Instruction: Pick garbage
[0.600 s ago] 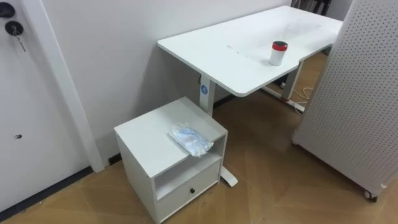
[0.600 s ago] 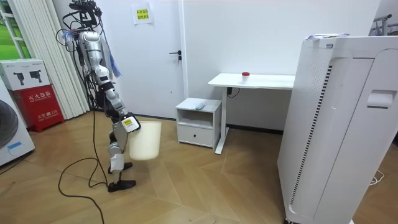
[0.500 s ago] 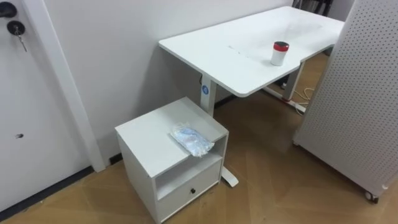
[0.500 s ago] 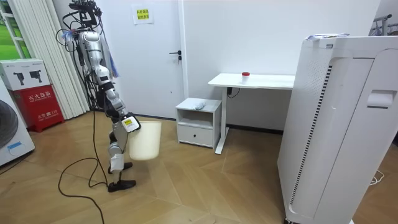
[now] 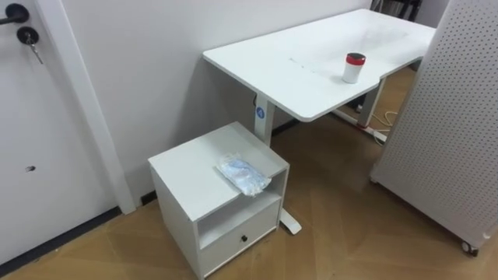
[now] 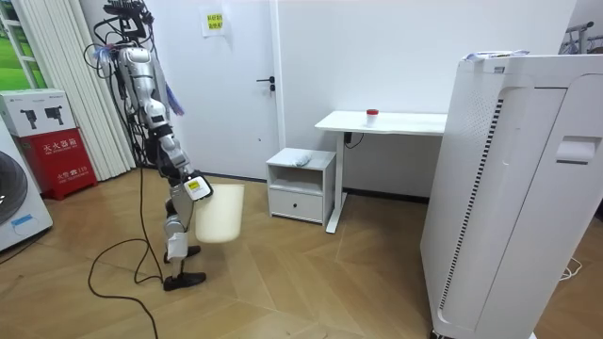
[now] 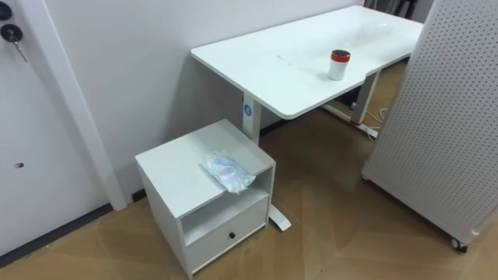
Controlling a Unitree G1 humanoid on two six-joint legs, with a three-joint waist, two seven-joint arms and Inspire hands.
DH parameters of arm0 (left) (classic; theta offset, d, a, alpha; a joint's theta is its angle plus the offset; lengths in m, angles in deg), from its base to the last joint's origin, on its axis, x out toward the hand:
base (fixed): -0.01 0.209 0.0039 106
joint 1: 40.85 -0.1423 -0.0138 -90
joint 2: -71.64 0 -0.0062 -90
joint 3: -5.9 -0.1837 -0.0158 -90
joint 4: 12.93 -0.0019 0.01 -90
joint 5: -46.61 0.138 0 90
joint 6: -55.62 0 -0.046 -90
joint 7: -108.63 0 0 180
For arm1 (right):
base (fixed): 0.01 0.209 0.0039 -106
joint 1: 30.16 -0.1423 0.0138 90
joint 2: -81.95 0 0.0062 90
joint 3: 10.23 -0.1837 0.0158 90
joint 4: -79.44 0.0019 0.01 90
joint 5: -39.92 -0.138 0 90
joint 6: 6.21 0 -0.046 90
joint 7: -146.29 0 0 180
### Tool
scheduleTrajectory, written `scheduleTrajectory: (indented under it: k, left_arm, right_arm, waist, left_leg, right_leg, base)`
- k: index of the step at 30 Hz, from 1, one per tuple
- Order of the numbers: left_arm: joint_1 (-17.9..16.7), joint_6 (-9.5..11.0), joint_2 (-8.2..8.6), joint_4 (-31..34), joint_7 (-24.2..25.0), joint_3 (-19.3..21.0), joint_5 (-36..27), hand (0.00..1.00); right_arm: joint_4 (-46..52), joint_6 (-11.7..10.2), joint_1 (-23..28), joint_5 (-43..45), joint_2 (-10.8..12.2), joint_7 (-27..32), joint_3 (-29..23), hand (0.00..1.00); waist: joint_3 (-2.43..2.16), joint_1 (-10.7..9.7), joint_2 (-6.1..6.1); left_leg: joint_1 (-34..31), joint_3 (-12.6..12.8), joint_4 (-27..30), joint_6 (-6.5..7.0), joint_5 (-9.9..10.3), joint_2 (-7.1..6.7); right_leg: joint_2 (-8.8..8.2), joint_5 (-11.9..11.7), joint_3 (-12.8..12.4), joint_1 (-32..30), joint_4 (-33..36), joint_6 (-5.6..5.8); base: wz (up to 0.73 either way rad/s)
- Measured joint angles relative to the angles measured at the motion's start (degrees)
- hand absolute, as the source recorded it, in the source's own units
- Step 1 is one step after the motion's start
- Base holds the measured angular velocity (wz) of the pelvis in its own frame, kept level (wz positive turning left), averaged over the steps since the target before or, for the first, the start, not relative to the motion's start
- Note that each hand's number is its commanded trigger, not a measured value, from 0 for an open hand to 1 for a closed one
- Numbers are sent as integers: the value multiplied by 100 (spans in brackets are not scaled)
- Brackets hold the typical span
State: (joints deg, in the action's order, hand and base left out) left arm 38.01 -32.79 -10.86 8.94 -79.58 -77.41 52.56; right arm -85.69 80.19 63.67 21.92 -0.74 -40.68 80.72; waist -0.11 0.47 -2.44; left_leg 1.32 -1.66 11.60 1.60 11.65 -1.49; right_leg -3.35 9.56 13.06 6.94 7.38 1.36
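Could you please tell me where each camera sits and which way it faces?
Left eye view: on the robot's head, looking down at the white cabinet, the crumpled bag on top, and the desk.
Right eye view: beside it on the head, same scene.
Room view: standing across the room, facing the door wall, showing the whole robot by a cream bin.
All share cabinet, desk and red-lidded cup.

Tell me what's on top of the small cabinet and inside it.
A crumpled bluish plastic bag lies on the cabinet top. The drawer is shut, so its contents are hidden.
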Motion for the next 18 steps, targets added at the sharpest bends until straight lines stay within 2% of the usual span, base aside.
scheduleTrajectory:
  k: [5, 7, 8, 10, 11, 13, 16, 17, 18]
  left_arm:
    - [-14, -45, -26, -73, 33, 14, 17, 0]
    - [-21, -71, -37, -82, 39, 50, 148, 0]
    - [-25, -132, -37, -85, 45, 146, 213, 0]
    - [-48, -240, -60, -86, 123, 371, 334, 0]
    - [-52, -264, -72, -100, 133, 420, 334, 0]
    - [-76, -364, -141, -107, 179, 423, 349, 0]
    - [-98, -421, -144, -101, 257, 419, 350, 0]
    - [-99, -439, -146, -98, 266, 419, 353, 0]
    - [-107, -487, -146, -98, 264, 413, 360, 0]
  right_arm:
    - [-29, 8, 5, -120, -3, -10, -8, 100]
    - [-26, 75, -12, -117, -3, -13, -9, 100]
    - [-31, 131, -47, -117, 0, -32, -8, 100]
    - [-33, 206, -59, -91, 2, -84, -14, 100]
    - [-33, 226, -57, -82, 2, -96, -17, 100]
    - [-26, 255, -57, -38, -7, -132, -24, 100]
    - [-30, 246, -31, -139, -49, -144, -27, 100]
    - [-34, 241, -44, -181, -68, -142, -40, 100]
    - [-46, 240, -39, -229, -76, -123, -56, 100]
  waist:
    - [12, -4, -4]
    - [20, 12, -31]
    - [23, 25, -28]
    - [33, 97, -23]
    - [32, 119, -24]
    - [37, 147, -59]
    - [34, 123, -63]
    - [46, 93, -116]
    - [58, 87, -123]
  left_leg:
    - [-91, -52, 145, -1, 29, 24]
    - [-146, -48, 302, -17, 95, 81]
    - [-233, -48, 525, -46, 212, 107]
    - [-408, -26, 1024, -129, 504, 275]
    - [-442, -30, 1140, -161, 563, 308]
    - [-569, -11, 1506, -273, 741, 463]
    - [-750, 132, 1899, -351, 760, 569]
    - [-1022, 242, 2348, -373, 651, 597]
    - [-1412, 297, 2898, -315, 517, 567]
  right_leg:
    - [12, 1, 141, -7, 31, -1]
    - [45, 38, 129, -10, 61, -36]
    - [84, 91, 129, -13, 93, -60]
    - [216, 270, 126, -77, 356, -136]
    - [247, 326, 126, -104, 455, -162]
    - [340, 604, 149, -235, 772, -267]
    - [344, 792, 166, -306, 976, -392]
    - [337, 833, 193, -280, 1028, -435]
    - [328, 897, 111, -219, 1038, -508]
  base:
    - [9]
    - [4]
    - [-4]
    - [-11]
    - [-10]
    - [5]
    - [23]
    - [48]
    - [65]
